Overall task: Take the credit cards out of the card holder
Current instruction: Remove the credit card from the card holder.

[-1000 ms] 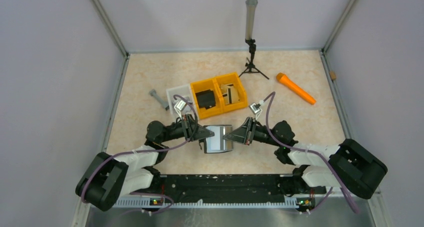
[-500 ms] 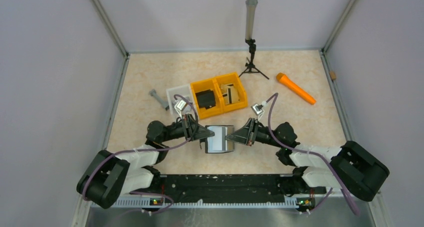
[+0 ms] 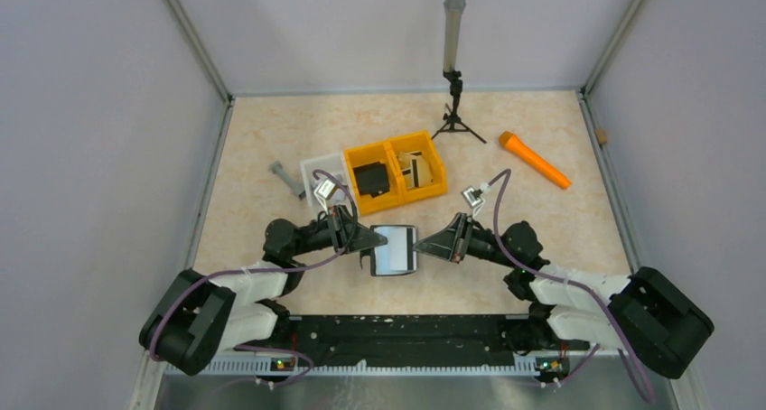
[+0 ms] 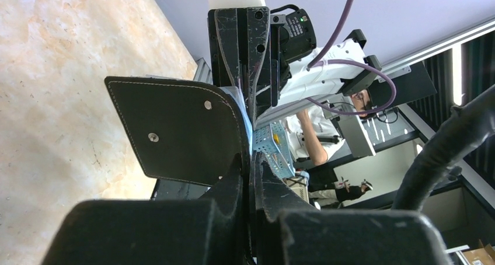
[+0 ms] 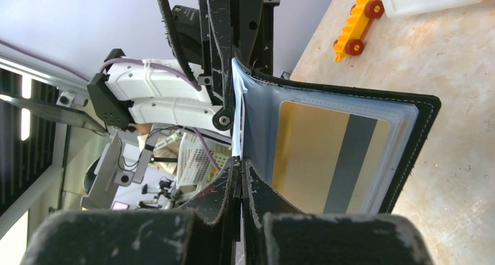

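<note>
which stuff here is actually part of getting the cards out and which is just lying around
Part of the job: card holder, gold striped card in its slot, left hand and right hand, both shut on the card holder.

Lying about: orange bins, white bin, grey bolt, orange toy microphone, tripod, yellow toy car.

The left gripper (image 4: 250, 160) is pinched tight on the near edge of the holder (image 4: 181, 131). The holder stands on edge, its black stitched flap (two metal studs (image 4: 153, 138) on it) spread to the left over the tabletop (image 4: 58, 101). A pale blue lining (image 4: 244, 110) shows along the fold. The right gripper (image 4: 248, 98) clamps the far edge, with a purple cable (image 4: 350, 8) behind it.
</note>
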You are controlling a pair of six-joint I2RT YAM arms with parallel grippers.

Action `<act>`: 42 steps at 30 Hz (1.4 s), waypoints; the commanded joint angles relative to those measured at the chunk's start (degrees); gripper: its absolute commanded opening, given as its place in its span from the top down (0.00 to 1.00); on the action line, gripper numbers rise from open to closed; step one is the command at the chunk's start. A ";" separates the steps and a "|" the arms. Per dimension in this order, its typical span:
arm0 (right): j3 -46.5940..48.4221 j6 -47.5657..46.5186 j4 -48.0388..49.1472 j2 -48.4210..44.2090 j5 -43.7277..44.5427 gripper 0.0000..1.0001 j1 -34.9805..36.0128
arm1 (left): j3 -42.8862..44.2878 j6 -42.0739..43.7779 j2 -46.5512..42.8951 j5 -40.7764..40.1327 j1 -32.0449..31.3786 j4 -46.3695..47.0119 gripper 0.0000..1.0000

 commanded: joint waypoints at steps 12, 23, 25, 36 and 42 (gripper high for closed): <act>1.89 -1.17 4.23 1.55 -3.09 0.89 -0.87 | 1.14 -2.42 1.27 -0.22 0.19 7.04 1.00; 2.40 -0.10 6.74 3.41 -3.34 0.81 -0.66 | 0.96 -4.07 3.28 0.17 0.18 10.30 1.00; 2.73 -0.05 6.67 3.60 -3.48 0.81 -0.61 | 1.05 -4.31 3.50 0.28 0.17 10.70 1.00; 2.94 1.28 9.36 5.45 -3.14 1.00 -0.56 | 1.11 -5.53 4.86 0.97 0.18 13.67 1.00; 2.62 -3.09 0.07 1.52 -1.83 1.00 -1.54 | 1.32 -5.17 3.54 3.85 2.78 11.39 1.00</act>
